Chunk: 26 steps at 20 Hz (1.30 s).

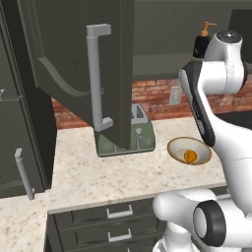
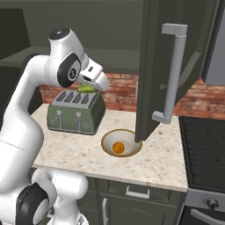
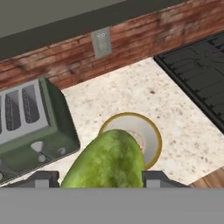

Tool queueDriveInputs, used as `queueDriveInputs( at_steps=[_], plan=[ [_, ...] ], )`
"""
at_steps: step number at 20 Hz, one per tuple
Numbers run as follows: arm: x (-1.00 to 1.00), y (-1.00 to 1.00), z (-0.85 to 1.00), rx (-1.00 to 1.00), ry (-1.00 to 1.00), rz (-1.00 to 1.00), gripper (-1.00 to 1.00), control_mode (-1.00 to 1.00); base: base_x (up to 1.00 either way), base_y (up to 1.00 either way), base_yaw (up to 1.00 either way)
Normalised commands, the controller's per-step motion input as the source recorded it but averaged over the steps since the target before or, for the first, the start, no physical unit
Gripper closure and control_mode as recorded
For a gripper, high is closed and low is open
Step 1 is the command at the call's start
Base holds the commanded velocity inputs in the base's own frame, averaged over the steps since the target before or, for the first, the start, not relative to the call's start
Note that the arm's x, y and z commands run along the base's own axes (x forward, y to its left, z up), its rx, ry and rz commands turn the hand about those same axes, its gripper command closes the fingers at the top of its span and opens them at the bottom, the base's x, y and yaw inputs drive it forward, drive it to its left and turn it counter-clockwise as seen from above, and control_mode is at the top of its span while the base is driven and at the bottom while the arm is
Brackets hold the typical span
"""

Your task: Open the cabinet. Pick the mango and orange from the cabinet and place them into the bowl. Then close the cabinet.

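At the far left of the left base view stands a tall dark cabinet (image 1: pixel 19 147) with a single silver handle, and beside it the cabinet (image 1: pixel 78 64) hangs with its door swung wide open over the counter (image 1: pixel 98 177), the long vertical bar handle (image 1: pixel 96 78) facing the camera. Under the open door sits a green toaster (image 1: pixel 140 135), partly hidden by the door's edge. To the right of the toaster the bowl (image 1: pixel 178 146) rests on the speckled counter with the orange (image 1: pixel 190 156) lying inside it, toward the near right side. Behind, on the brick backsplash, a wall outlet (image 1: pixel 174 95) shows, and a soap dispenser (image 1: pixel 203 39) stands higher up at the right. In the right base view, the gripper (image 2: pixel 90 88) hangs above the toaster's top, to the left of and above the bowl, and a sliver of the green mango (image 2: pixel 87 88) shows between its fingers. The hand view confirms the hold: the jaws are clamped on the mango (image 3: pixel 107 162), whose mottled green body rises between the two dark fingertips (image 3: pixel 157 178) and covers the near left part of the bowl's rim below. To the right, the dark stovetop (image 3: pixel 197 74) borders the counter.
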Motion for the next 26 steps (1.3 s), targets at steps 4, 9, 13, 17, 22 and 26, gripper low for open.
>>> queueDriveInputs(
  at_steps=[4, 9, 13, 17, 22, 26],
  plan=[
    [0.0, -0.35, -0.36, 0.0, 0.0, -0.03, 1.0, -1.0, 0.0, 0.0, 0.0],
    [0.0, -0.29, -0.39, 0.0, 0.03, -0.03, 1.0, -1.0, 0.0, 0.0, 0.0],
    [0.0, -0.22, -0.38, 0.0, 0.04, -0.03, 1.0, -1.0, 0.0, 0.0, 0.0],
    [0.0, -0.16, -0.41, 0.0, 0.02, -0.04, 1.0, -1.0, 0.0, 0.0, 0.0],
    [0.01, -0.07, -0.42, 0.0, 0.01, -0.04, 1.0, -1.0, 0.0, 0.0, 0.0],
    [0.09, -0.01, -0.41, 0.0, 0.01, -0.05, 1.0, -1.0, 0.0, 0.0, 0.0]
  ],
)
